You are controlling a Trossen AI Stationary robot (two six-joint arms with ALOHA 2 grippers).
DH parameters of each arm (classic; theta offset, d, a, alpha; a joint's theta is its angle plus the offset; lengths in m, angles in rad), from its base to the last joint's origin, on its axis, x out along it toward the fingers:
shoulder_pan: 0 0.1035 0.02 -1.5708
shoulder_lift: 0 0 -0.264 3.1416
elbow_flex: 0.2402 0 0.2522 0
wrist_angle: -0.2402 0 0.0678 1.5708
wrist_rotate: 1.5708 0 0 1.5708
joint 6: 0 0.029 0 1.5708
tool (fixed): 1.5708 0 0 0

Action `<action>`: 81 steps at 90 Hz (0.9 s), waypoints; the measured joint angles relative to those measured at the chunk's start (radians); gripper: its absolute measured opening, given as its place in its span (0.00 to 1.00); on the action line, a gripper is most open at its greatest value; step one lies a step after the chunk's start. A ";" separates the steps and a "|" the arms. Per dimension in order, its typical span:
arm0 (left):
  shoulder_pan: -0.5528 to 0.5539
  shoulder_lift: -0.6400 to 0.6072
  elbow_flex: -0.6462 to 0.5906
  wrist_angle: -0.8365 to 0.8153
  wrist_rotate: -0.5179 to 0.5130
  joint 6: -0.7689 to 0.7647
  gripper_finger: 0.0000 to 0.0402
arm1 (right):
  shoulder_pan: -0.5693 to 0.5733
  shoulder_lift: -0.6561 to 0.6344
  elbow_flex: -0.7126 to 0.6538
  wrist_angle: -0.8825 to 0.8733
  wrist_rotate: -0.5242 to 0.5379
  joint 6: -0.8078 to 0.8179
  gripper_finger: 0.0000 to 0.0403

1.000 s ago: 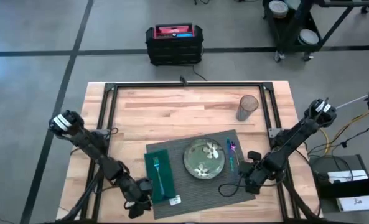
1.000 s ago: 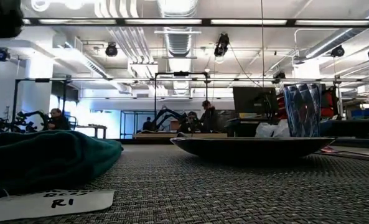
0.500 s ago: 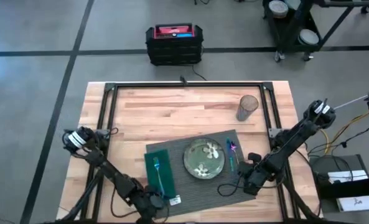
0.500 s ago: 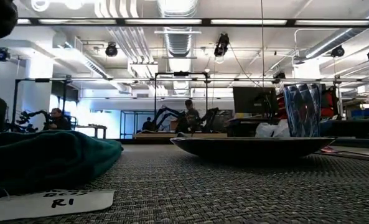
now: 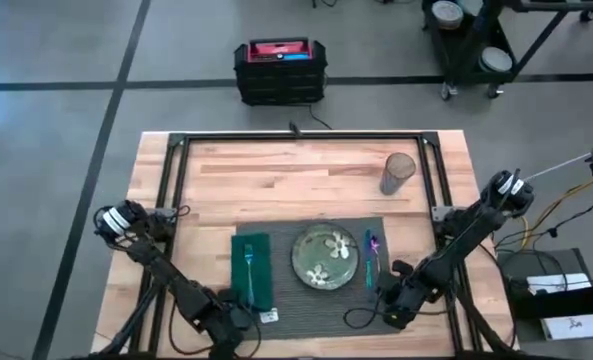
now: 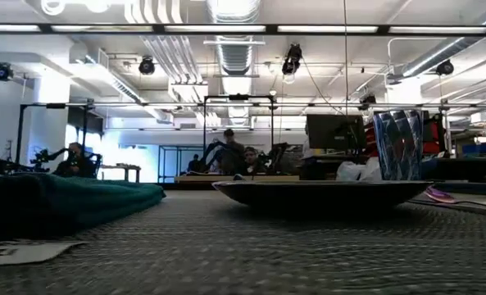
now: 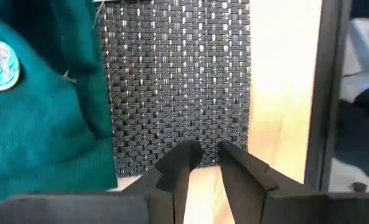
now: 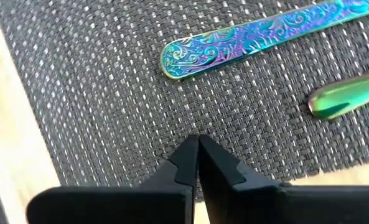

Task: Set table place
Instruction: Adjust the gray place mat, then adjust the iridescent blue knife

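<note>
Placemat: near table edge, long axis across me. My left gripper, fingers a slit apart, at its near-left hem; my right gripper, pinched closed on near-right weave. Each arm nearest its own corner.
</note>
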 joint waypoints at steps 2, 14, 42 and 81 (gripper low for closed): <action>-0.003 0.000 0.000 -0.009 0.004 -0.004 0.19 | -0.001 0.008 0.010 0.000 0.000 -0.009 0.00; -0.028 0.000 0.000 -0.069 0.026 -0.042 0.19 | -0.010 0.052 0.064 0.003 0.015 -0.033 0.00; -0.071 0.000 -0.002 -0.062 0.039 -0.133 0.19 | -0.030 0.105 0.104 0.001 0.020 -0.081 0.00; -0.073 -0.170 -0.007 -0.071 -0.087 -0.145 0.19 | -0.083 0.030 0.222 -0.204 0.187 -0.209 0.00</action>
